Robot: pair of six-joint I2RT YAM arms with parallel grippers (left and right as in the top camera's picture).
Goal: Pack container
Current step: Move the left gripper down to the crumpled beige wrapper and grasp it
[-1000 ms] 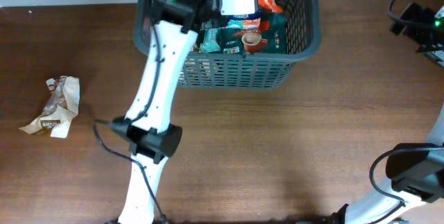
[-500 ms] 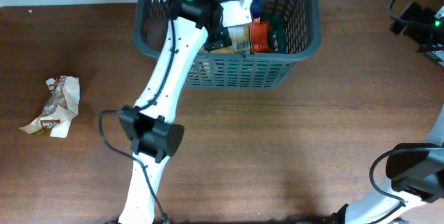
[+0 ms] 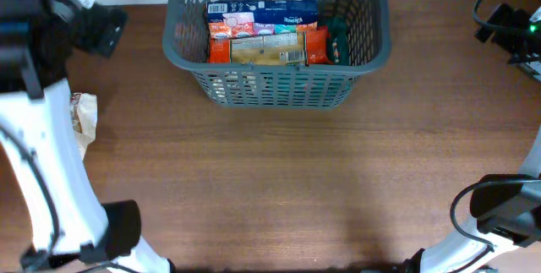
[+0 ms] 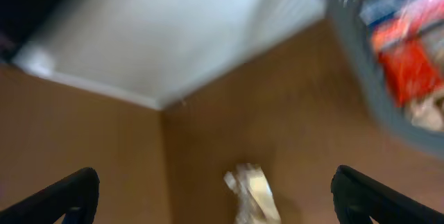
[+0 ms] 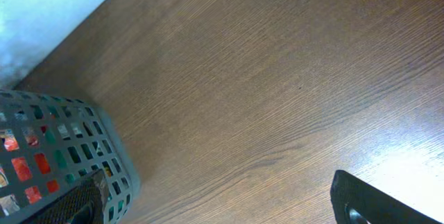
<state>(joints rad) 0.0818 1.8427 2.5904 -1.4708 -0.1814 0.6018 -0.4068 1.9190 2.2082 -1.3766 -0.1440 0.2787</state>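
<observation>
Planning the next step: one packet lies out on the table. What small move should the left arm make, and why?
Probably lower the left gripper toward the crumpled packet: its jaws stand wide open, and the packet lies on the table ahead of them, outside the basket, which holds other packets.

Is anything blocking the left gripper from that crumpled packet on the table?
Nothing visible is. The left wrist view shows the left gripper open, with the crumpled packet lying between its fingers' line of sight and only bare table around it.
</observation>
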